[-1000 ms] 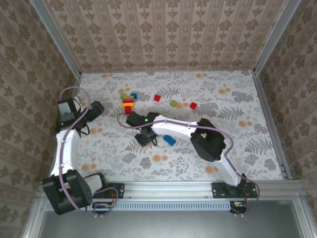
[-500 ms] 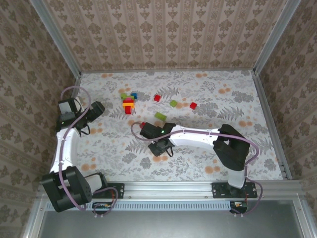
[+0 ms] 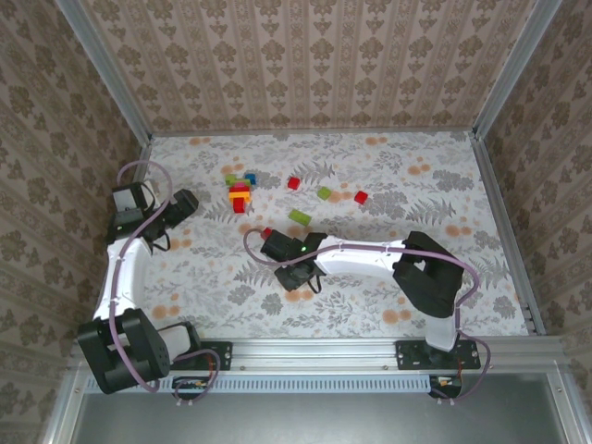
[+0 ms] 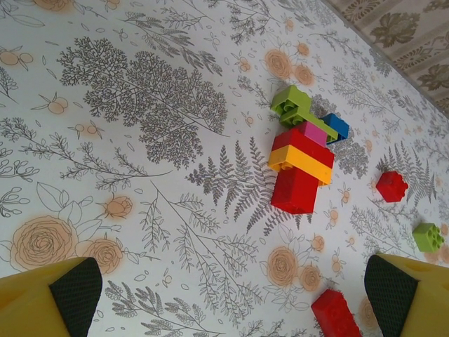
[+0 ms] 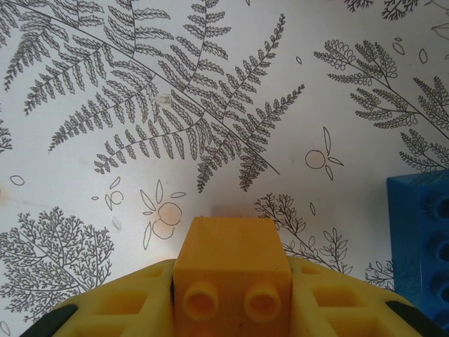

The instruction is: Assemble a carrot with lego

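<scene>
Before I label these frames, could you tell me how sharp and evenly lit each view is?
Top external: even, diffuse light, no glare. Left wrist: brick stack sharp. Right wrist: held yellow brick slightly soft, faint shadow beyond it; blue brick cropped at the edge.

brick stack (image 3: 240, 194) on table (image 3: 213, 277) far left, loose bricks (image 3: 325, 193) scattered to its right

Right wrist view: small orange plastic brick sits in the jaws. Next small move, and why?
Probably swing the right gripper left and away from the bases, toward the stacked red, yellow and magenta bricks. The small orange plastic brick is clamped in it, some way short of that stack. A blue plastic brick lies close on one side, so keep clear of that.
</scene>
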`<state>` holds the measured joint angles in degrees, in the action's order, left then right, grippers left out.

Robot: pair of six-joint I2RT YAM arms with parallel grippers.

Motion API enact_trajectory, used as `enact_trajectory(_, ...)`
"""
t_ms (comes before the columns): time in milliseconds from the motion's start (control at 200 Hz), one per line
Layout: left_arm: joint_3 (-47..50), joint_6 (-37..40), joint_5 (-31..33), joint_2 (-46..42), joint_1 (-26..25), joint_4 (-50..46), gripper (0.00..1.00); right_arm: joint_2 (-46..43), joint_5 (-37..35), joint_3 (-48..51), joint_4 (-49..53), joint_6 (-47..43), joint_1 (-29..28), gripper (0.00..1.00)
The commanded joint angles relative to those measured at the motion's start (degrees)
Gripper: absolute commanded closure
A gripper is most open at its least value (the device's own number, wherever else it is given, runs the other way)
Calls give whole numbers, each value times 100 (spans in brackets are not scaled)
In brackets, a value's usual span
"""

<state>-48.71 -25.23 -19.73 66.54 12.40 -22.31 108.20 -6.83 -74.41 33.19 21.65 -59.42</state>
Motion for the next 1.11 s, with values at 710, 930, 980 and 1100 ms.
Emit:
enact_trajectory(710,-64,159,-153,96,-87,105,0,-268,-354,157,391,-66,-70,36)
enact_trajectory(930,-67,151,-199,96,-114,121,0,-953,-664,9,928,-312,-45,31)
enact_trajectory(980,-77,153,-216,96,-119,120,0,-1026,-695,-18,1004,-401,2,31)
enact_trajectory(1100,-68,167,-233,87,-134,125,0,-1021,-644,-32,1057,-662,241,31)
